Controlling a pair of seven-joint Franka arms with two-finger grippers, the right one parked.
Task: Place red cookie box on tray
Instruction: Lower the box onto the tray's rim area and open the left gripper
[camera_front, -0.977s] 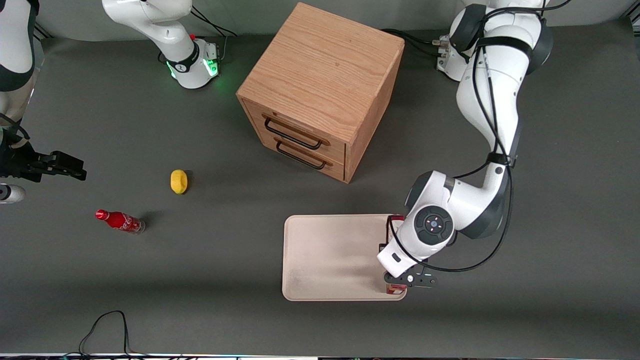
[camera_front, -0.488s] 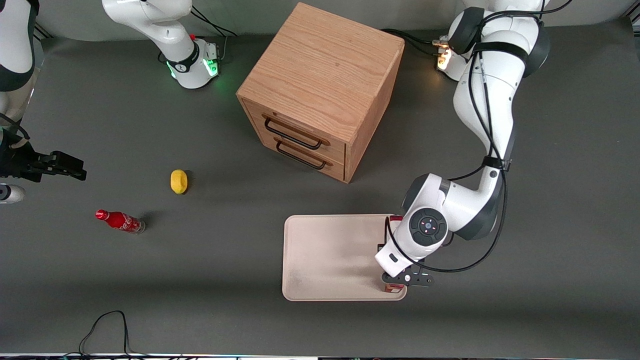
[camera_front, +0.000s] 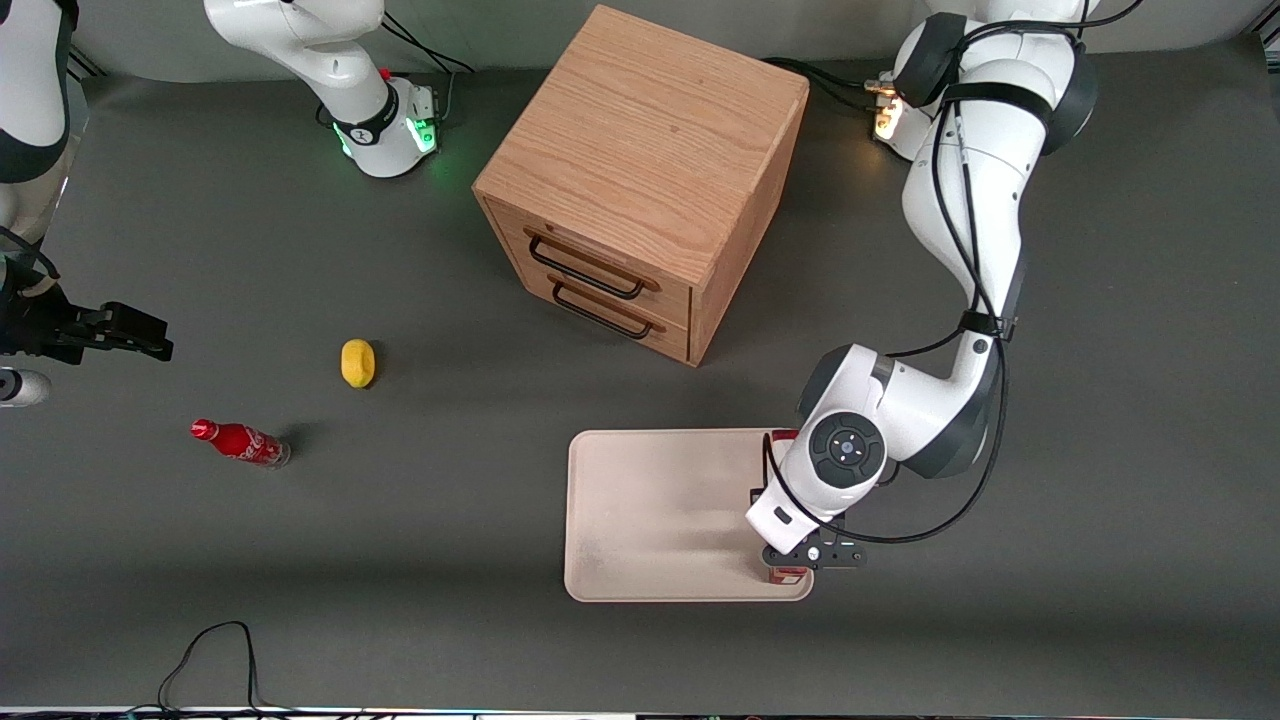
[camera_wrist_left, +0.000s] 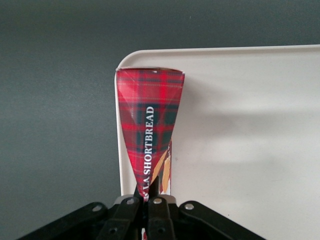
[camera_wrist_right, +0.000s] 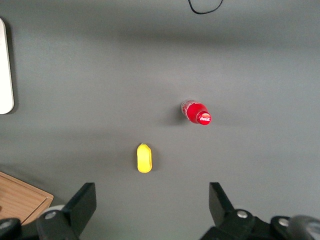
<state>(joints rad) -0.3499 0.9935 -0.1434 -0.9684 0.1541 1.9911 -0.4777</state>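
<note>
Gripper (camera_wrist_left: 148, 202) clamped narrowly on one end of the red cookie box (camera_wrist_left: 150, 125); box extends away from it along the tray (camera_front: 660, 510) edge, over the rim.

The front view looks steeply down from high above the counter (camera_front: 420, 560), taking in its whole width. The left wrist view sits close over the gripper (camera_wrist_left: 148, 200), facing down along the cookie box (camera_wrist_left: 150, 125) at the tray (camera_wrist_left: 250, 125) corner. The right wrist view looks down at the bottle (camera_wrist_right: 196, 112) and lemon (camera_wrist_right: 144, 158), also seen from the front.
</note>
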